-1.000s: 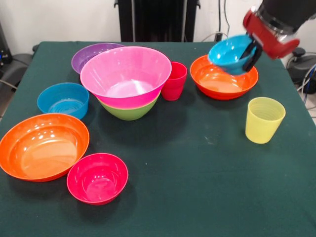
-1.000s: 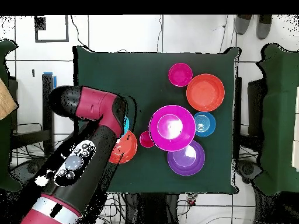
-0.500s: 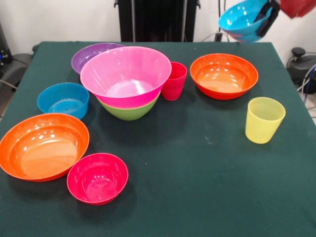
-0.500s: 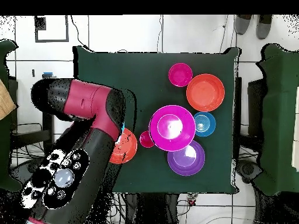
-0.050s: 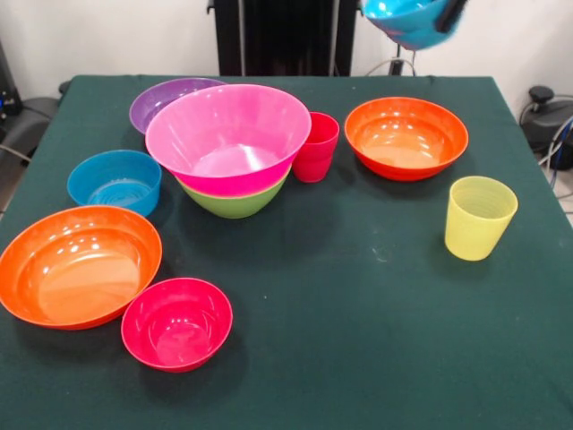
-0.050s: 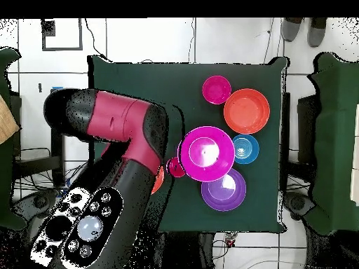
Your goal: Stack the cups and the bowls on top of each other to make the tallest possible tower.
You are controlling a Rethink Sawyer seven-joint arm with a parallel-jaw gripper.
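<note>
A small blue bowl [image 5: 409,20] is seen lifted high at the top edge of the front view, tilted, above the far side of the worktop [image 5: 358,313]. A dark tip of the gripper [image 5: 450,12] is seen at its rim; the jaws are pinching the bowl.

On the worktop, the tower [image 5: 229,148] is made of the large pink bowl [image 5: 228,134] nested in the green bowl [image 5: 235,202]. The purple bowl [image 5: 159,100] lies just behind it, the red cup [image 5: 316,146] just beside it, upright. A wide orange bowl [image 5: 406,138] is set beyond the cup, below the lifted bowl. The yellow cup [image 5: 479,217] stands upright, apart, near the worktop's edge. A second blue bowl [image 5: 115,182] lies beside the tower's other flank. Nearer the camera, the other orange bowl [image 5: 77,265] and the small red-pink bowl [image 5: 176,322] lie touching or nearly so.

In the overhead view, the red and black arm [image 6: 119,168] covers one orange bowl and the yellow cup.
</note>
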